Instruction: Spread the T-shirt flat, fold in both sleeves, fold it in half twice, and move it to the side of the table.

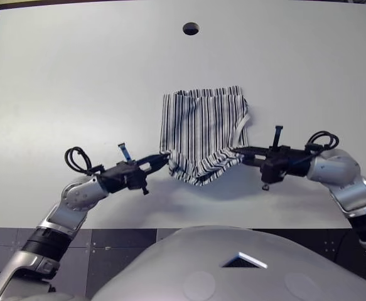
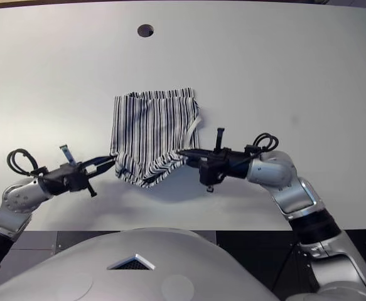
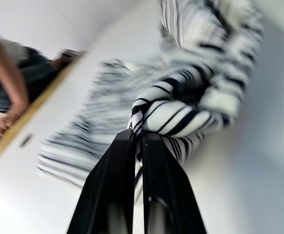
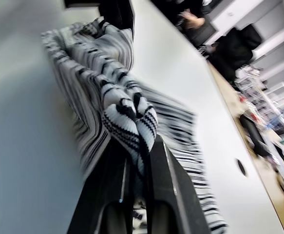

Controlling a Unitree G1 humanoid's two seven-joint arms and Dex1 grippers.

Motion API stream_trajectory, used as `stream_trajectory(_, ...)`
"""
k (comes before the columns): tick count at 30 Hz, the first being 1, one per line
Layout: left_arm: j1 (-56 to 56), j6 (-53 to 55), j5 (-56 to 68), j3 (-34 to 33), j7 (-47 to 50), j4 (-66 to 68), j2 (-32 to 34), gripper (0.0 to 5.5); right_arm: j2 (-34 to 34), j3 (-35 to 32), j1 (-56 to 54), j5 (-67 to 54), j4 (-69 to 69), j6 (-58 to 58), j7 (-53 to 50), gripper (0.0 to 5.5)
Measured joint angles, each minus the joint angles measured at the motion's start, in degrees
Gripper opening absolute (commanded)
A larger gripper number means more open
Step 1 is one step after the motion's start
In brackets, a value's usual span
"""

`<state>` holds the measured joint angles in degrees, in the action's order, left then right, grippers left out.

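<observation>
From the head camera I see the black-and-white striped T-shirt point(image 1: 203, 125) lying near the middle of the white table point(image 1: 76, 81). It is folded into a compact, roughly square bundle with the stripes running away from me. Its far edge rests on the tabletop. The near edge is raised and sags in a curve between my two grippers, with a shadow on the table beneath it.

The left gripper point(image 1: 164, 157) is at the near left corner of the bundle, its jaws clamped tight on a bunch of striped fabric. The left wrist camera shows its two black fingers pressed together with the cloth wadded at their tips. The right gripper point(image 1: 239, 150) is at the near right corner, and it too is clenched on the shirt: the right wrist camera shows a fold of striped cloth pinched between its fingers.

Both arms come in low from the sides, pointing toward each other with the shirt between them. A thin white trim shows along the shirt's right edge. Farther back on the table, well apart from the shirt, is a round dark cable hole point(image 1: 191, 28).
</observation>
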<state>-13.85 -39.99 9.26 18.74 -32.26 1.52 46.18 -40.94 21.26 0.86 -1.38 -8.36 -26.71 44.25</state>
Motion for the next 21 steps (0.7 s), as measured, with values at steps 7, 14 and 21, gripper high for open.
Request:
stream_trajectory(7, 6.6, 20.7, 7.3, -4.0, 0.0, -4.4, -6.4, 0.1, 9.4, -3.8, -8.1, -1.0, 10.4, 12.3, -5.3, 0.11)
stream_trajectory(14, 15.2, 26.6, 0.2, -5.3, 0.7, 9.5, -12.8, 0.1, 15.9, -4.7, -15.1, 3.9, 23.7, 14.4, -10.6, 0.11)
stream_trajectory(21, 21.8, 25.0, -4.7, -6.5, 2.4, 23.0, -18.9, 0.1, 20.5, -4.4, -19.7, 8.1, 34.9, 11.8, -13.9, 0.11)
